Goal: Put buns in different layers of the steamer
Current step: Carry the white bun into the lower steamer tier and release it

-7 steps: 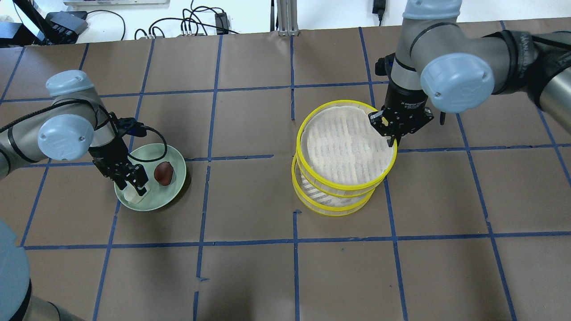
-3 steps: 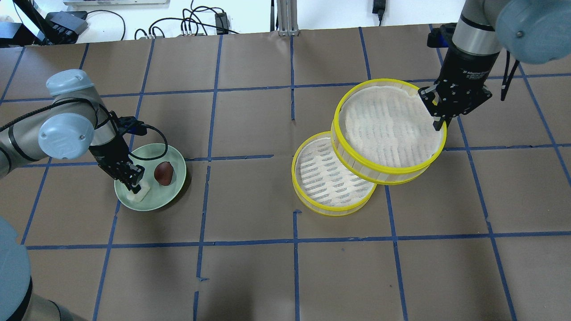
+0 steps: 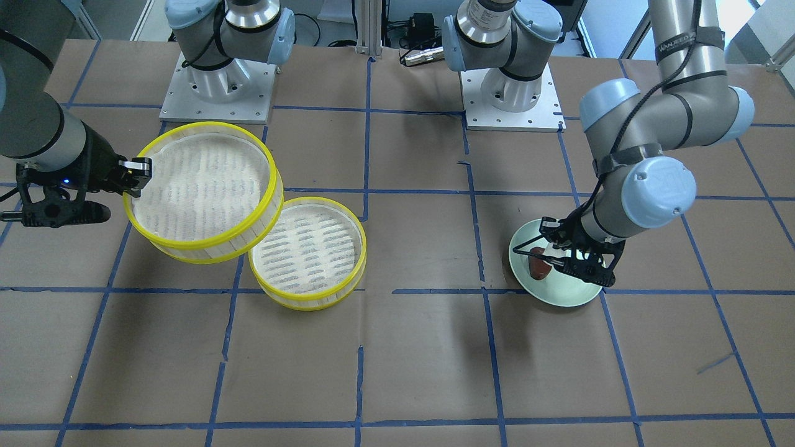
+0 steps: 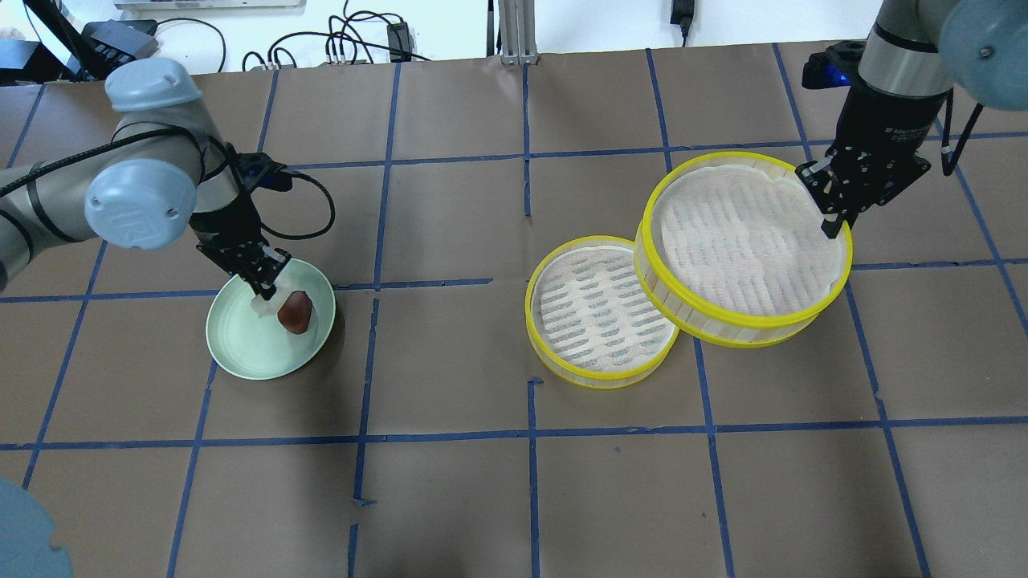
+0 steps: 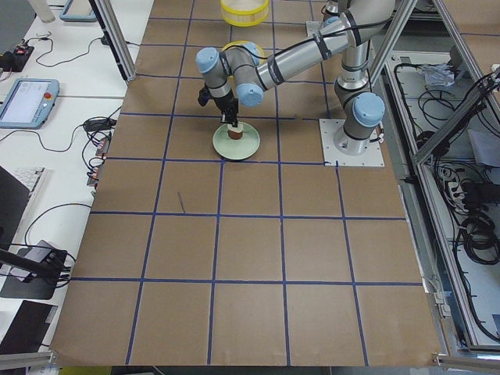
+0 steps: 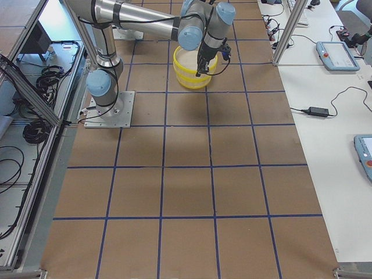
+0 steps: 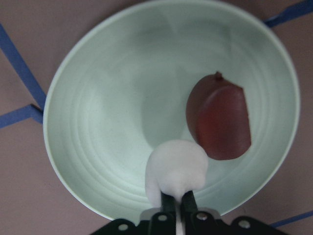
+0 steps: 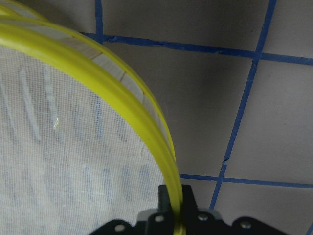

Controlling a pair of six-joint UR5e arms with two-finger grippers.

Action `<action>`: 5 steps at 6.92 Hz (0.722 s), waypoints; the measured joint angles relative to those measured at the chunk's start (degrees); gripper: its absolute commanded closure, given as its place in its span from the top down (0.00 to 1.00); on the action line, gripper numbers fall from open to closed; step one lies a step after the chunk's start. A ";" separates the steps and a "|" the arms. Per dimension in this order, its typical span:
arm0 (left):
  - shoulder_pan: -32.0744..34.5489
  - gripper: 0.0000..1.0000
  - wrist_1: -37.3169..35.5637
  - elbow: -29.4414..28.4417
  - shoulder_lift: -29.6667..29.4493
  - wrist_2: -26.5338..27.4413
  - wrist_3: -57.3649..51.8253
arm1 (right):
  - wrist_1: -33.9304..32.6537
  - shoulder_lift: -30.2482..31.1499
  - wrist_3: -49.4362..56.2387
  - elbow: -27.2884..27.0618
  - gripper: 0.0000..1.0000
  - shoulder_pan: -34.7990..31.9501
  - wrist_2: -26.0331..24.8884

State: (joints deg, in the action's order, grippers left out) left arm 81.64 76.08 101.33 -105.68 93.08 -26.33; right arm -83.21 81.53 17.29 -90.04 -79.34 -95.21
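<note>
Seen from across the table, the steamer is split. The lower layer [image 3: 307,251] sits on the table [image 3: 422,372] in the half toward the robot's right end, about midway between the robot-side edge and the operators' edge. The upper layer [image 3: 202,180] hangs tilted beside it, nearer that right end, with the right gripper [image 3: 135,180] clamped on its rim. Both slatted floors are bare. Toward the left end, the left gripper [image 3: 562,261] is down over the green plate [image 3: 546,295], where the brown bun [image 3: 539,264] lies; the other bun cannot be made out here. From overhead, the upper layer overlaps the lower layer's rim on the side toward the right end without seating on it. The white bun [image 4: 261,306] shows at the left gripper's tips, just beside the brown bun. The left-end side view shows only the near arm reaching down onto the plate. The right-end view shows only the near arm holding the yellow-rimmed layer up. The left wrist camera is clearest: the fingers are pinched tight on the white bun's near end, the bun is over the plate's floor, and the brown bun lies free next to it. In the right wrist camera the jaws are closed across the yellow rim. Judged from this, the stack is opened and one bun is grasped, but neither bun is in the steamer. What remains is to put the white bun in the lower layer, restack, and put the brown bun on top.
</note>
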 measured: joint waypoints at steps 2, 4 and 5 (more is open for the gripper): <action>8.54 0.02 -0.79 -2.69 0.02 -14.18 13.67 | 0.04 0.03 2.19 -0.13 0.09 0.52 -0.59; 17.74 0.03 -4.63 -2.85 -1.77 -24.44 23.53 | 0.05 0.05 2.47 -0.23 0.09 0.51 -0.67; 21.62 0.03 -6.63 -2.85 -3.68 -28.31 26.21 | 0.01 0.20 2.47 -0.28 0.09 0.46 -0.68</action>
State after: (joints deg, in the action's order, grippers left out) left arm 103.26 69.45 98.47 -109.35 64.76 -0.11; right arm -83.20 81.73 19.76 -90.32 -78.88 -95.89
